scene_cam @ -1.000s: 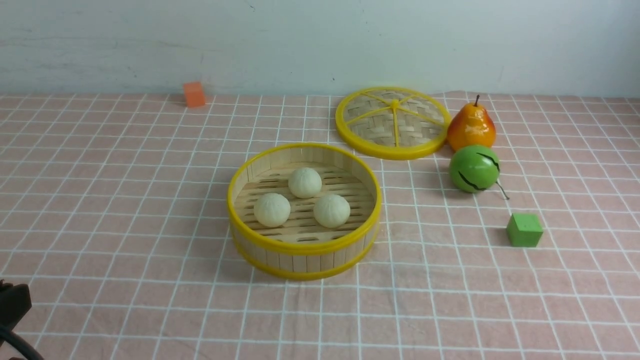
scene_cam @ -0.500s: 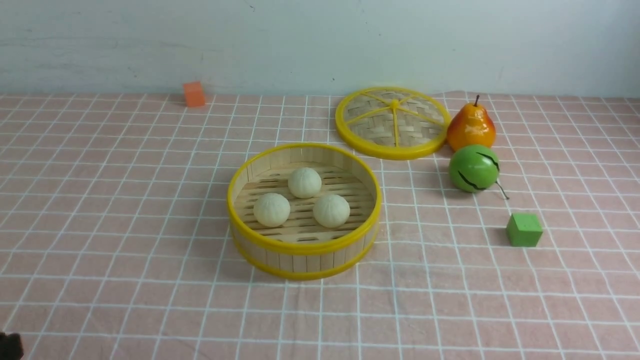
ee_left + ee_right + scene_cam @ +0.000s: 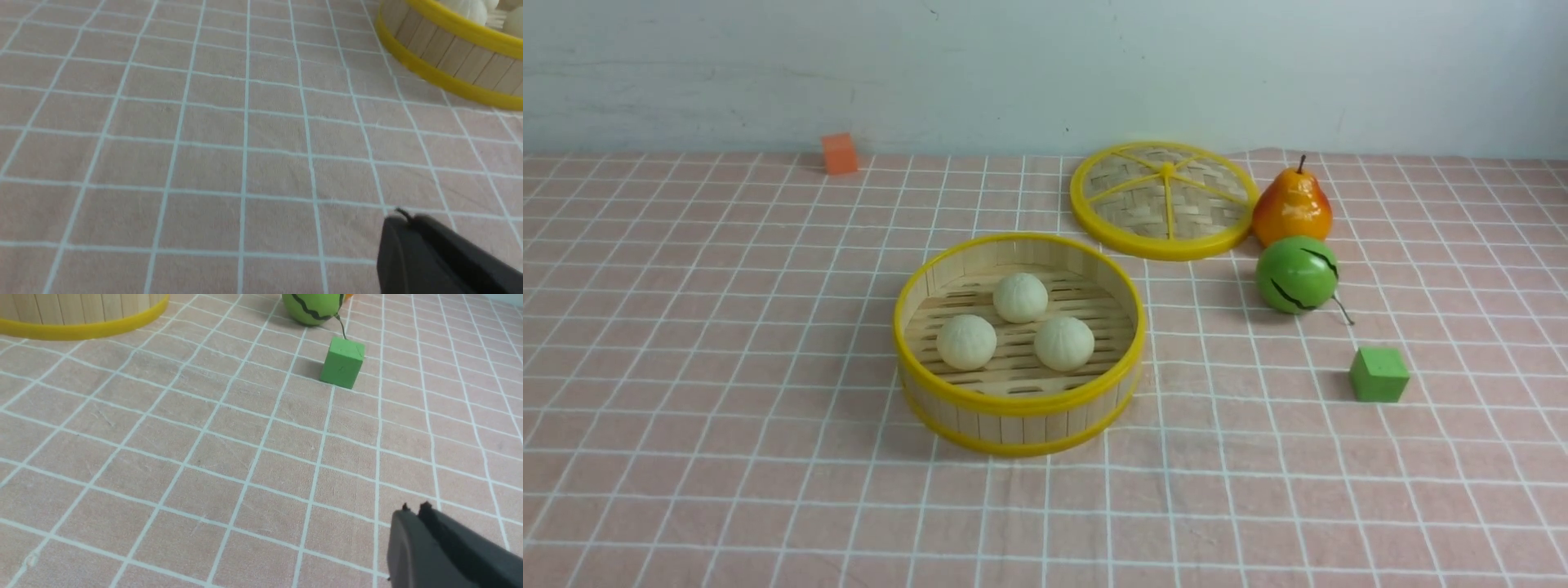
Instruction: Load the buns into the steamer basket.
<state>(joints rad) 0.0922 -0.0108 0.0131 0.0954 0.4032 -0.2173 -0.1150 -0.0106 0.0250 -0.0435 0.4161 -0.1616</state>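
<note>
Three cream pleated buns in steamer basket.

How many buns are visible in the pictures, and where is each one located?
3, all inside the steamer basket: one bun toward the back, one bun front-left, one bun front-right. None is seen on the tablecloth; nothing seems hidden.

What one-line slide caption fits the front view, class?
Three buns sit in the open steamer basket; lid, pear, green ball and two cubes lie around it.
</note>
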